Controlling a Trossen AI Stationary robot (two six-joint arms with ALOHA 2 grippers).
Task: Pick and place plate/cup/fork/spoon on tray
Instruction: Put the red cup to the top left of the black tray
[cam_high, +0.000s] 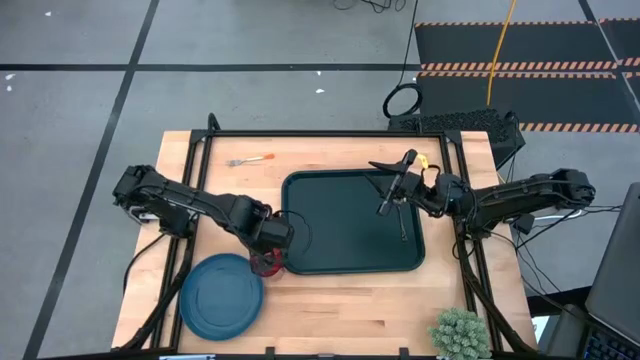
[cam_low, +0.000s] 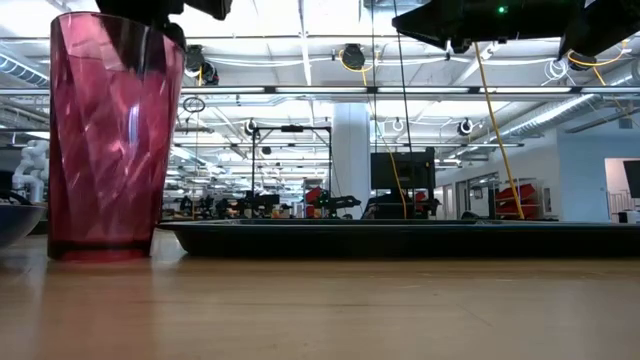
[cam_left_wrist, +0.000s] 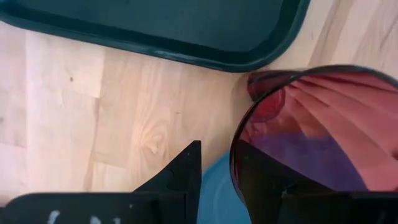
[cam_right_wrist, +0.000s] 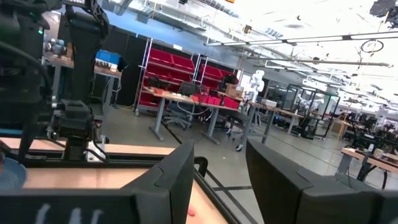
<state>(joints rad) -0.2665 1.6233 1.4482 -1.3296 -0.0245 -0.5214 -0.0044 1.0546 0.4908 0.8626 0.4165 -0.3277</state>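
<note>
While the cup touches the plate, the tray lies close.

Sitting on the table: one tray, one blue plate, one red cup, one fork, one spoon and one small potted plant. Reaching over it: two hands, left hand and right hand.

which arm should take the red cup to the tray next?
Left. The left gripper is already at the red translucent cup, beside the dark rectangular tray's near corner; the right gripper is raised over the tray's far side.
</note>
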